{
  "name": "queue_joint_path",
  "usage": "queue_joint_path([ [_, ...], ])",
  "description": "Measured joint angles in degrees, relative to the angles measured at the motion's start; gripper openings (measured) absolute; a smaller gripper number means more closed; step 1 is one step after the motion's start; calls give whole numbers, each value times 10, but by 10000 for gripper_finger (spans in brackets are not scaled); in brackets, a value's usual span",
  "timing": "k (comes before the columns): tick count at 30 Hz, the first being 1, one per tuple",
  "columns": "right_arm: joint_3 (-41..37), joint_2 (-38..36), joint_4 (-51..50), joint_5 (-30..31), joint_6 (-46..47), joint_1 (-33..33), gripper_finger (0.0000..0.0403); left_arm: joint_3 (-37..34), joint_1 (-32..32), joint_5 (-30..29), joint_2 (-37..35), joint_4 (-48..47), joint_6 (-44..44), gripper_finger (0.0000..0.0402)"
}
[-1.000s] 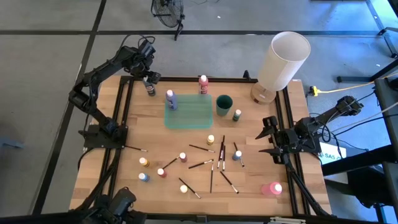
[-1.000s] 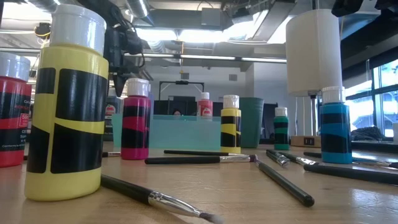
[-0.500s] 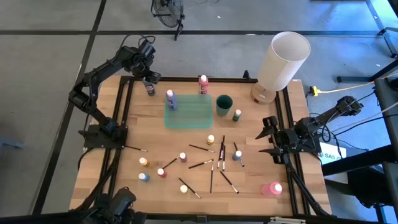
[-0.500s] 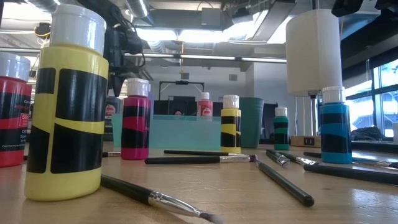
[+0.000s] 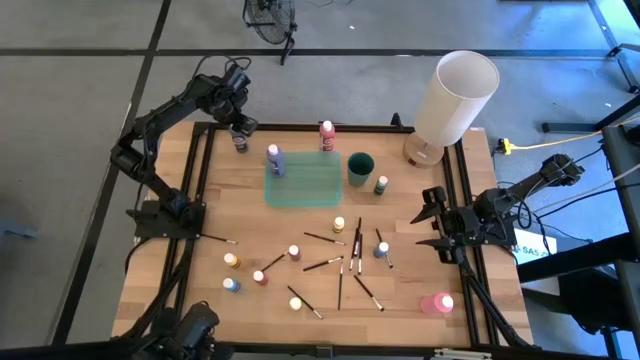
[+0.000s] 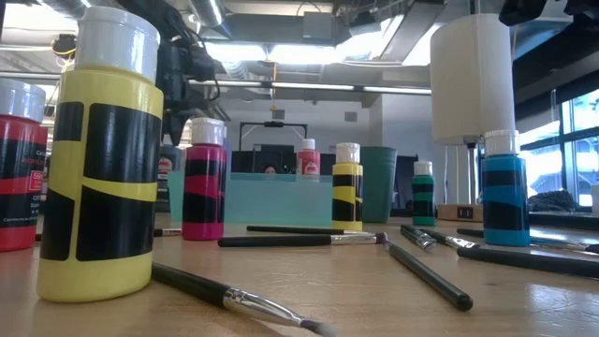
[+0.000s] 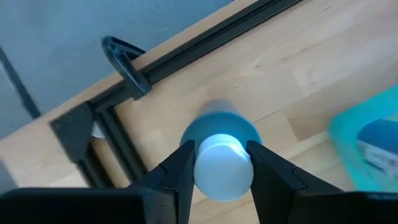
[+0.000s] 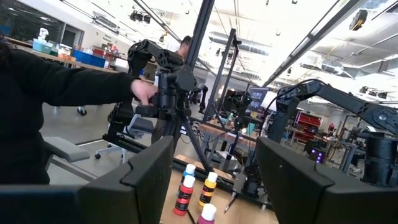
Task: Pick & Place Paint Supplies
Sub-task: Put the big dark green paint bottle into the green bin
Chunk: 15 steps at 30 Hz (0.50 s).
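My left gripper (image 5: 238, 128) hangs over the table's far left corner, shut on a blue paint bottle (image 7: 221, 134) with a white cap. The bottle stands upright just inside the black frame rail (image 7: 186, 53). My right gripper (image 5: 432, 226) waits open above the table's right edge, with nothing between its fingers (image 8: 149, 177). Across the near half of the table stand more small bottles (image 5: 232, 260) among thin dark brushes (image 5: 340, 266). A purple bottle (image 5: 274, 158) stands at the far left corner of the green tray (image 5: 305, 185). My left gripper pinches the bottle's white cap (image 7: 224, 167) between its two fingers, one on each side of it. The fingers come from above, pointing steeply down. The bottle stays upright below them; its own body hides its base.
A tall white cylinder (image 5: 455, 100) stands at the far right corner. A dark green cup (image 5: 360, 168), a green bottle (image 5: 381, 184) and a red bottle (image 5: 327, 134) stand near the tray. A pink bottle (image 5: 437, 303) stands near the right front. A person's sleeve (image 8: 62, 81) shows beyond the table.
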Motion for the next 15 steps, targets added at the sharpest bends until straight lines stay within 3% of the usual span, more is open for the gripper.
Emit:
queue_joint_path([
  [4,0,0,0,5,-2,0,232,1,-14,-56,-10,-1,13,118],
  [15,0,0,0,14,-4,0,232,1,-17,-3,-82,-9,21,118],
])
